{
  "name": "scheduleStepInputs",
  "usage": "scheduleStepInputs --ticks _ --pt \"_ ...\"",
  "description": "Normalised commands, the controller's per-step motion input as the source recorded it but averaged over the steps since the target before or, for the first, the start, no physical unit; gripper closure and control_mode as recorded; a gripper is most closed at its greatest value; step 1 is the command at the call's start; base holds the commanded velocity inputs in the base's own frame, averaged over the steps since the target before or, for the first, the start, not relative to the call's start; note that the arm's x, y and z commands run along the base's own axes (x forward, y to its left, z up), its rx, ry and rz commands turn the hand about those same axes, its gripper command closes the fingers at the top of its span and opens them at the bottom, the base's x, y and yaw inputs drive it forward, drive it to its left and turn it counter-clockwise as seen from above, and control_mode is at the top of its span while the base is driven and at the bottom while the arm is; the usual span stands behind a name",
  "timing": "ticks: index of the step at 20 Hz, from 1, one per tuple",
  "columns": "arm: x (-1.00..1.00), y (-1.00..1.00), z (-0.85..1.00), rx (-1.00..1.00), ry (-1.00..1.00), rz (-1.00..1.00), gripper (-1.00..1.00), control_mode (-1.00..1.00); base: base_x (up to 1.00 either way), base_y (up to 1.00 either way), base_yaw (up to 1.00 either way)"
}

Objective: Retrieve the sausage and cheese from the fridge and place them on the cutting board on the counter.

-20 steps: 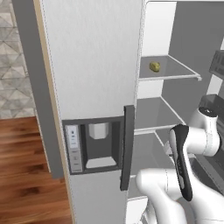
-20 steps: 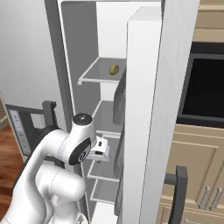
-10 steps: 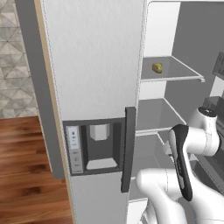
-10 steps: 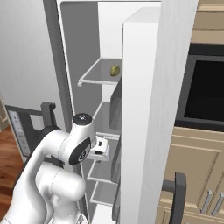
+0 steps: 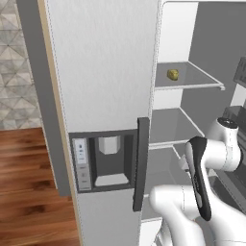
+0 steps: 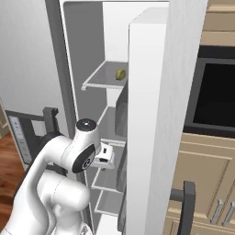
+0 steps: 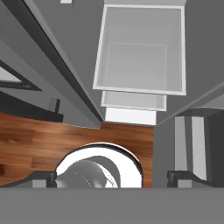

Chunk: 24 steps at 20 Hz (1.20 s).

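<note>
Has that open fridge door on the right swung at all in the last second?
No. In the right base view the open fridge door only appears further left over the shelves because the base moved, so its edge now almost reaches the cheese.

White glossy arm [image 5: 218, 158] with rounded, tube-like links, smooth shells. A dark curved seam band [image 5: 199, 185] runs along one link; a dark round joint cap [image 6: 86, 160] with a grey ring sits on the elbow, another flat dark cap on top. Small white boxy hand block [image 6: 105, 156] with dark slots.
</note>
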Motion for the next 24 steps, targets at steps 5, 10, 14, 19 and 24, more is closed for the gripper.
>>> scheduleStepInputs --ticks 5,10,14,19,24 --pt "0.00 0.00 0.00 0.00 0.00 0.00 -1.00 1.00 0.00 0.00 0.00" --pt "0.00 0.00 0.00 0.00 0.00 0.00 -1.00 -1.00 0.00 0.00 0.00" --pt "0.00 0.00 0.00 0.00 0.00 0.00 -1.00 -1.00 0.00 0.00 0.00" --pt "0.02 0.02 -0.04 0.01 0.05 -0.04 -1.00 -1.00 0.00 0.00 0.00" --pt "0.06 0.14 0.28 -0.01 -0.33 -0.16 -1.00 -1.00 0.00 0.00 0.00"
